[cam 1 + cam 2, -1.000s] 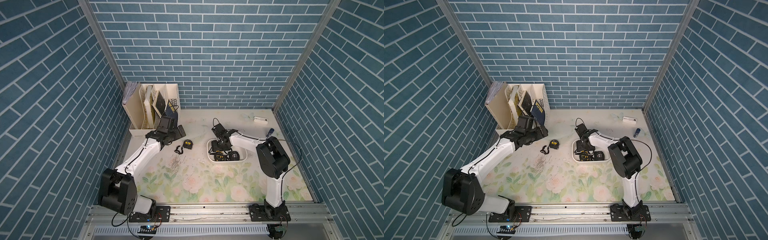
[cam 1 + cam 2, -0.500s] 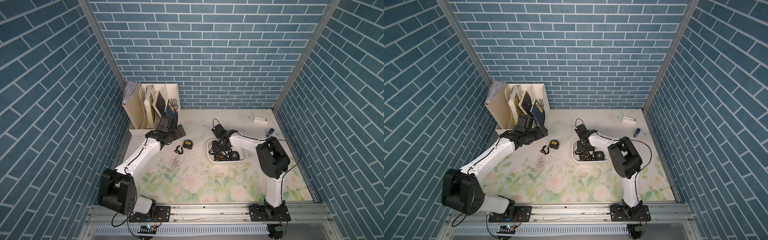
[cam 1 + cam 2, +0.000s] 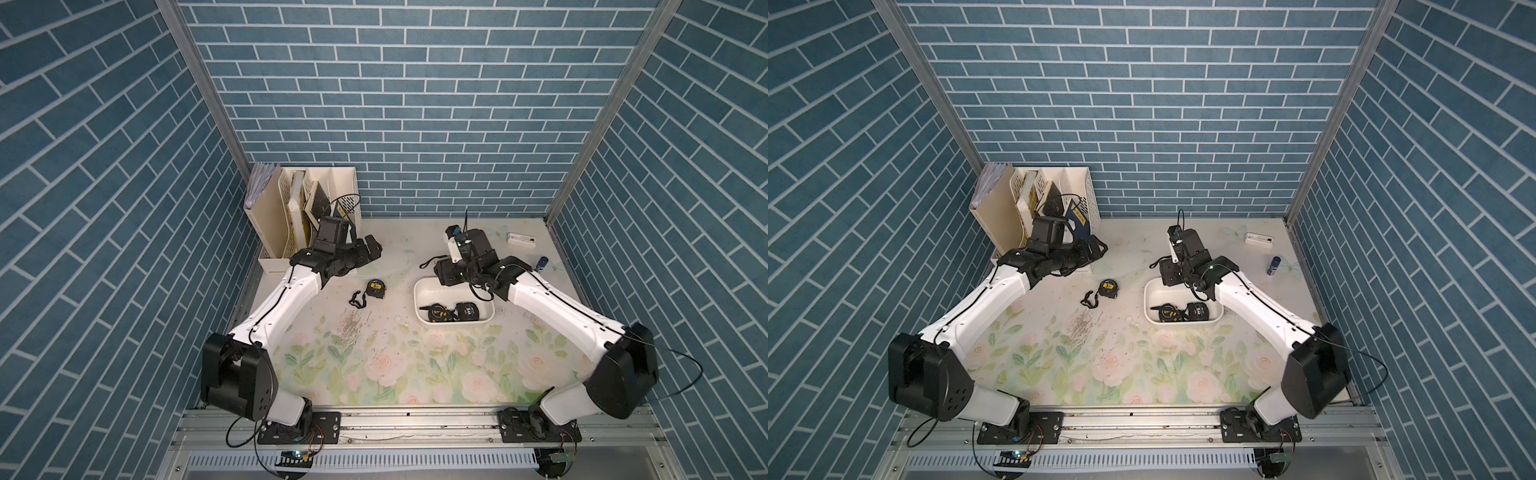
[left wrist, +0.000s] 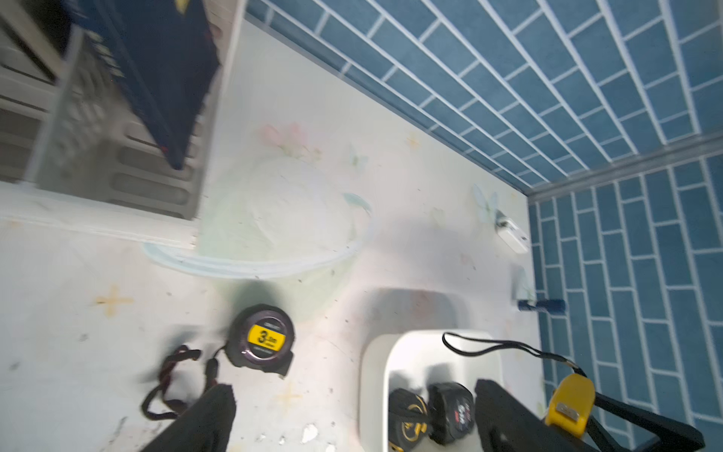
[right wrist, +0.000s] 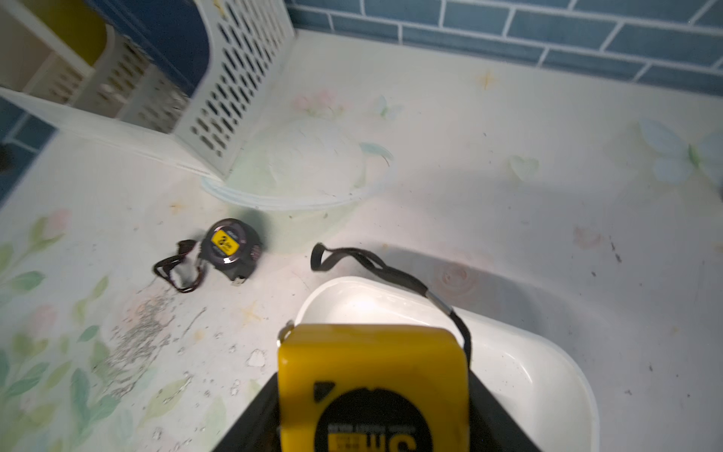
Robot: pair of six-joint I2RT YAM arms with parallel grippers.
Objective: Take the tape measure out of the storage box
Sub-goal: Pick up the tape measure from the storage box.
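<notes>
while the right claw (image 3: 448, 274) hangs over the far end of the storage box (image 3: 432, 291), you have its jaws closed tight on a yellow tape measure (image 5: 373, 375), which the right wrist view shows pinched by its narrow edges between the black fingers (image 5: 493, 428). the case sits raised above the white rim, not on the box floor, so the grip looks made and the lift under way. gripping the narrow edges probably gives the pads less to bite on. the black strap (image 5: 375, 262) trails free from the case and droops across the rim toward the table (image 3: 395, 365). it could drag or snag there if you carry the load low.

two more tape measures (image 3: 453, 311), both dark, lie side by side at the near end of the box, well clear of the held one, so nothing crowds the lift.

your left claw (image 3: 368, 251) stands wide open and empty, parked near the file organizer (image 3: 316, 195) at the table's far left corner. that keeps it out of the right arm's way. just in front of it a black tape measure (image 3: 375, 288) with a yellow label lies flat on the table, its cord bunched beside it, between the left claw and the box.

what remains, by the look of it, is to bring the yellow tape measure to the middle and hand it over to the left claw.
</notes>
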